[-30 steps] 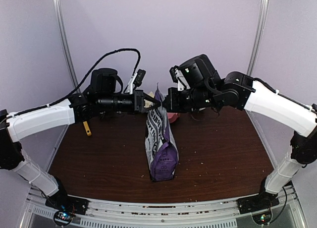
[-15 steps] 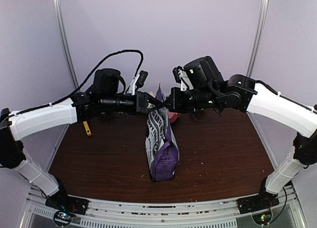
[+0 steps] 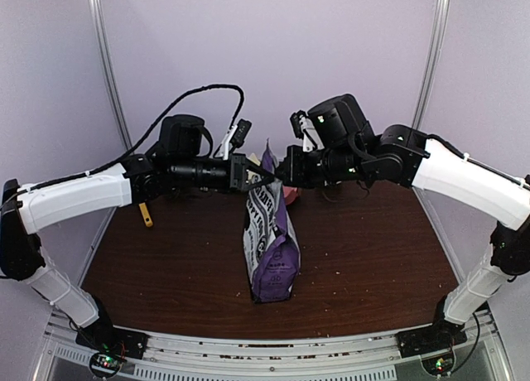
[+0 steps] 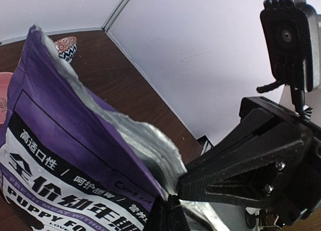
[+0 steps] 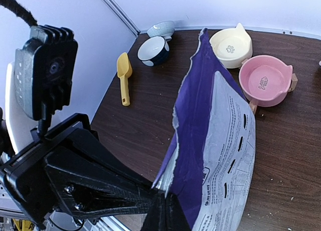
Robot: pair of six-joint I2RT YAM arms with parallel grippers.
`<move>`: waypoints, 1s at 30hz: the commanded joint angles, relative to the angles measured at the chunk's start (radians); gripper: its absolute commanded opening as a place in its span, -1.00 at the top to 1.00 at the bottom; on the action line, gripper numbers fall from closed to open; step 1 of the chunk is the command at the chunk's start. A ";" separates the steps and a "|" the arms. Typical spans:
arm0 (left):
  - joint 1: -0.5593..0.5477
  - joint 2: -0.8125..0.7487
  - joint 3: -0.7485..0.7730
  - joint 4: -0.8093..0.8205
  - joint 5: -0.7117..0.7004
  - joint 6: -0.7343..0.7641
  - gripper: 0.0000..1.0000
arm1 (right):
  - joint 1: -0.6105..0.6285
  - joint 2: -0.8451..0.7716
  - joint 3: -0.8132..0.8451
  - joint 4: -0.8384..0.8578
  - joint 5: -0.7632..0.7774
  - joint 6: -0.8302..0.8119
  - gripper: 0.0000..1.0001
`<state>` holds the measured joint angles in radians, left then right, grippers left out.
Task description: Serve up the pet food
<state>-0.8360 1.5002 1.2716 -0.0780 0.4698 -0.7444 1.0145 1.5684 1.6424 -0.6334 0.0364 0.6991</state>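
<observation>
A purple bag (image 3: 270, 240) marked "PUPPY FOOD" stands upright in the middle of the brown table (image 3: 373, 248). Its torn top is open, with silver lining (image 4: 145, 140) showing. The pet food itself is hidden inside. My left gripper (image 3: 262, 179) is shut on the left lip of the bag's mouth (image 4: 168, 211). Opposite it, my right gripper (image 3: 280, 179) is shut on the lip on the white-label side (image 5: 165, 211). The two sets of fingertips nearly touch across the opening. A yellow scoop (image 5: 124, 76) lies on the table at the far left.
A pink bowl (image 5: 265, 80) and a cream bowl (image 5: 230, 47) stand behind the bag. A dark blue bowl (image 5: 153, 50) and a patterned bowl (image 5: 161, 28) sit in the far left corner. Crumbs dot the table. Purple walls close in on three sides.
The left arm and the right arm have barely moved. The bag stands where it was.
</observation>
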 commanded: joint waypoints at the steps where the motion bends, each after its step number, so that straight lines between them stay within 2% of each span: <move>1: -0.006 0.012 0.031 0.034 -0.016 0.013 1.00 | 0.004 -0.025 -0.011 0.021 -0.018 -0.023 1.00; 8: -0.005 -0.024 0.046 -0.033 -0.092 0.044 1.00 | 0.002 -0.026 0.003 -0.026 0.051 -0.016 1.00; 13: 0.008 -0.131 0.032 -0.197 -0.328 0.071 1.00 | -0.027 -0.070 0.018 -0.166 0.229 -0.004 1.00; 16: 0.035 -0.203 -0.004 -0.248 -0.383 0.069 1.00 | -0.060 -0.135 -0.039 -0.187 0.275 0.005 1.00; 22: 0.052 -0.257 -0.005 -0.314 -0.395 0.064 1.00 | -0.095 -0.210 -0.104 -0.199 0.289 0.019 1.00; 30: 0.052 -0.223 0.021 -0.302 -0.347 0.070 1.00 | -0.096 -0.210 -0.118 -0.166 0.252 0.020 1.00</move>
<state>-0.8112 1.2865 1.2652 -0.4141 0.1642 -0.6968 0.9463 1.4044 1.5288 -0.7776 0.1989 0.7139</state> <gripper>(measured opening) 0.009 0.019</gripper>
